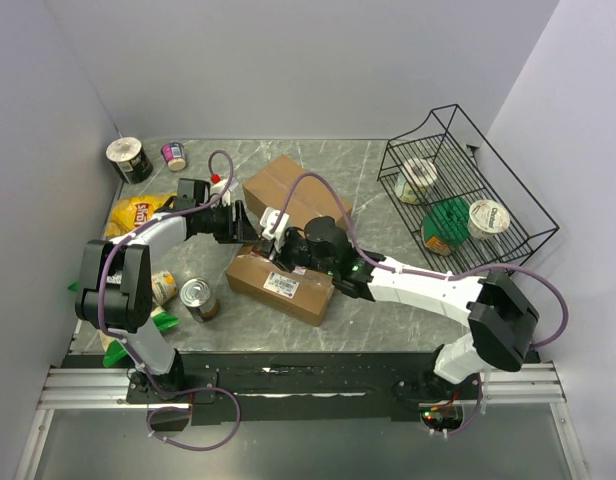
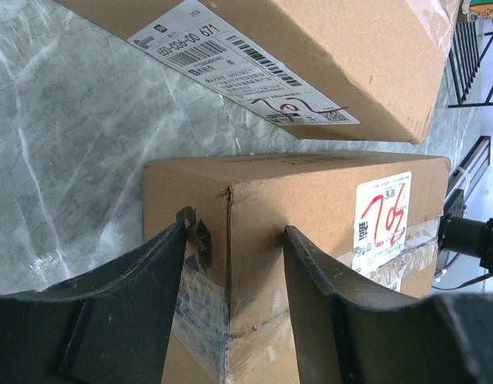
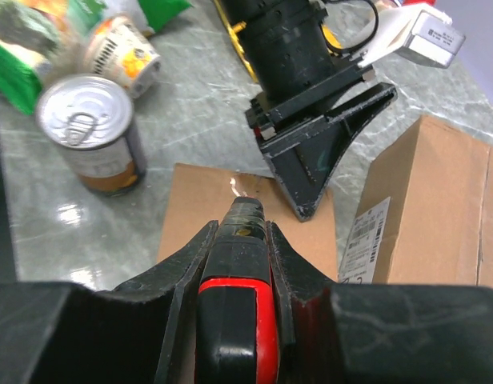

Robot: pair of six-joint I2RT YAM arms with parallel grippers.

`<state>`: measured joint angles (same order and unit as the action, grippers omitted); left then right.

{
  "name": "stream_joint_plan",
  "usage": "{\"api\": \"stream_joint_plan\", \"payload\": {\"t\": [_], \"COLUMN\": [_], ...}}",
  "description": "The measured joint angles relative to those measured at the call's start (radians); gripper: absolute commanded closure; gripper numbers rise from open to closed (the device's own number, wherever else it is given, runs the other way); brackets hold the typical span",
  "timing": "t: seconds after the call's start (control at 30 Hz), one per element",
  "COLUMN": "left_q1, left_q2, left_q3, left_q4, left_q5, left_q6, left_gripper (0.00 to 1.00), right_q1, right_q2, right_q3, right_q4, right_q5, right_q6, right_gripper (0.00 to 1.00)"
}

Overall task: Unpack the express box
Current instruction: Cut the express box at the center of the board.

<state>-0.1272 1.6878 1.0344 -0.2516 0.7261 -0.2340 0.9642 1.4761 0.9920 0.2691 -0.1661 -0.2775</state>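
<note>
Two brown cardboard express boxes lie side by side in the middle of the surface, and both arms meet at the labelled box [image 1: 310, 303] nearer the arm bases. The second box [image 1: 293, 190] sits close behind it. The left gripper [image 2: 234, 232] is spread, its two black fingers straddling a corner edge of the labelled box; the wrist view does not make clear whether they press the cardboard. The right gripper [image 3: 241, 232] pinches one red-and-black utility knife [image 3: 238, 264], whose tip points at the top of the same box, close to the left arm's fingertips. The left part of the grey marbled surface [image 1: 388, 325] is crowded. One silver-topped tin can [image 1: 199, 298] stands just off the box's end, beside one small orange-printed cup [image 1: 164, 287] lying on its side. One yellow crisp bag [image 1: 138, 212] lies farther back, green packets [image 1: 160, 321] sit near the front-left edge, and one large paper cup [image 1: 129, 159] and one small pink cup [image 1: 173, 154] stand in the far-left corner. At the far right, one black wire basket [image 1: 508, 168] holds three round containers. A bare strip of surface runs between the boxes and the basket, and another runs along the near edge under the right arm. Walls close in on the left, back and right.
</note>
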Motion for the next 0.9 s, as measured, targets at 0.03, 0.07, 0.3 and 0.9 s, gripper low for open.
{"api": "stream_joint_plan", "payload": {"t": [0.03, 0.07, 0.3, 0.9], "left_q1": [0.000, 0.000, 0.000, 0.007], "left_q2": [0.000, 0.000, 0.000, 0.004], "left_q3": [0.000, 0.000, -0.001, -0.004], "left_q4": [0.000, 0.000, 0.001, 0.010], "left_q5": [0.000, 0.000, 0.000, 0.006], "left_q6": [0.000, 0.000, -0.004, -0.028], "left_gripper": [0.45, 0.45, 0.45, 0.53], "right_q1": [0.000, 0.000, 0.000, 0.008], "right_q2": [0.013, 0.025, 0.066, 0.056], "right_q3": [0.000, 0.000, 0.003, 0.004], "right_q4": [0.009, 0.016, 0.038, -0.001], "right_q5": [0.007, 0.012, 0.023, 0.054], "right_q6": [-0.002, -0.005, -0.023, -0.074], "right_gripper": [1.00, 1.00, 1.00, 1.00]}}
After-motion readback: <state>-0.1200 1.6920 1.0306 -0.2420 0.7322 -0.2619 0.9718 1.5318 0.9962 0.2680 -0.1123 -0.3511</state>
